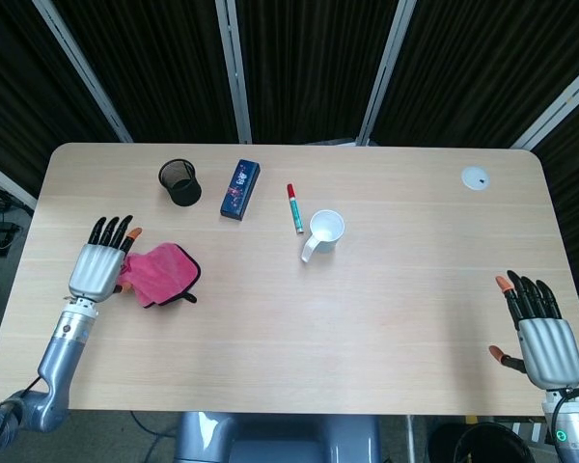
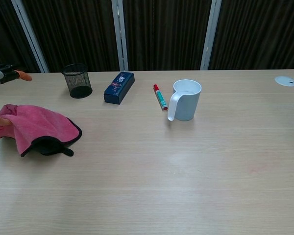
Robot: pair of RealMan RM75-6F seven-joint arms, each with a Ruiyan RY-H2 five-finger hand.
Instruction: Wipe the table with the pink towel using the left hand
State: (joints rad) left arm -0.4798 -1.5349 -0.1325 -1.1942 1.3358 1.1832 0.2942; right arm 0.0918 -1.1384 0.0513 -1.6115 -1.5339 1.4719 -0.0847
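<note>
Lying crumpled near the left edge of the table [image 1: 386,318], the pink towel [image 1: 161,274] sits bunched with a dark trim showing along its lower fold. In the chest view the same towel spreads low at the left border, its black edging curled under toward the front. The left hand [image 1: 99,262] is just beside the towel on its outer side, fingers straightened and spread apart, gripping nothing; its thumb side seems to touch the cloth's edge, though whether it truly presses on it I cannot tell. In the chest view only parts of that hand show at the far left border, above and at the towel.

Farther back on the table stands a black mesh cup [image 1: 179,182], and just to its right lies a dark blue box [image 1: 239,189]. Beyond that a red and green marker [image 1: 294,208] lies on the wood, with a white mug [image 1: 325,231] close beside it, handle turned toward the front. A small white disc [image 1: 475,177] is set in the tabletop near the far right corner.

The right hand [image 1: 541,333] hovers at the near right edge, well apart from everything, fingers extended and apart, holding nothing
</note>
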